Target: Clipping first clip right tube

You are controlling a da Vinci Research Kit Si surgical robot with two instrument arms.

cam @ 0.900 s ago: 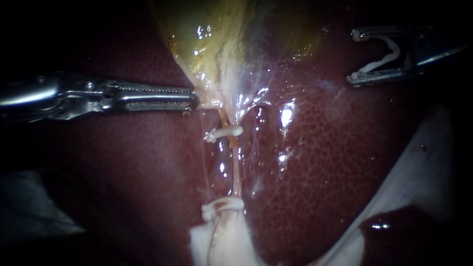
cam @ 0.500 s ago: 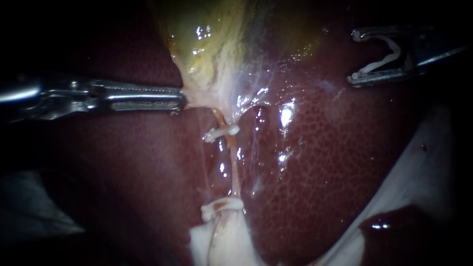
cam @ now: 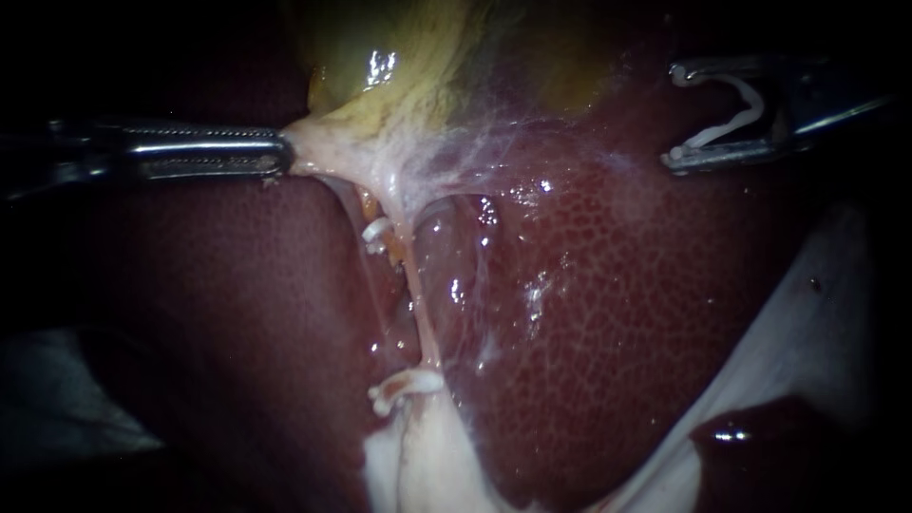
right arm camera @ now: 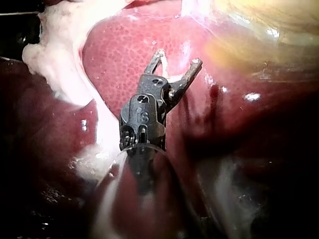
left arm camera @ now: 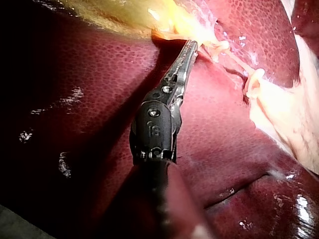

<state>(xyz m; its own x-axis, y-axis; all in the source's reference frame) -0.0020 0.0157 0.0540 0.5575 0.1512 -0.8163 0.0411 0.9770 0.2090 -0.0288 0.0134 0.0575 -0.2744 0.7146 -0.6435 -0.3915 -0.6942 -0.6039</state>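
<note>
Plainly, trouble could come from either side. My left instrument point(cam: 275, 155) has its slim serrated metal jaws clamped on the pale neck of the yellow-green, glistening gallbladder point(cam: 380, 85). The tissue there is pulled taut into a point, with a filmy white membrane point(cam: 456, 154) fanned out over the dark red, mottled liver point(cam: 617, 304). If I pull harder, that thin neck could tear or slide out of the jaws, and the whole field would slacken. My right instrument point(cam: 674, 114) hangs above the liver, well apart from the tubes, its jaws standing wide yet holding an open white plastic clip point(cam: 736, 114) between them. A knock against the liver on the way in could graze its surface or shake the clip loose. Below the neck runs a thin pale orange tube point(cam: 418, 313) that bears an upper white clip point(cam: 377, 231) near the gallbladder and a lower white clip point(cam: 404, 385) farther down. The tube I am to clip should lie just beside it on the right, under that membrane, but glare and film hide its edges, so I cannot say for sure which strand it is. That is the main danger: closing on the clipped tube, on film alone, only halfway across, or fouling a seated clip.
</note>
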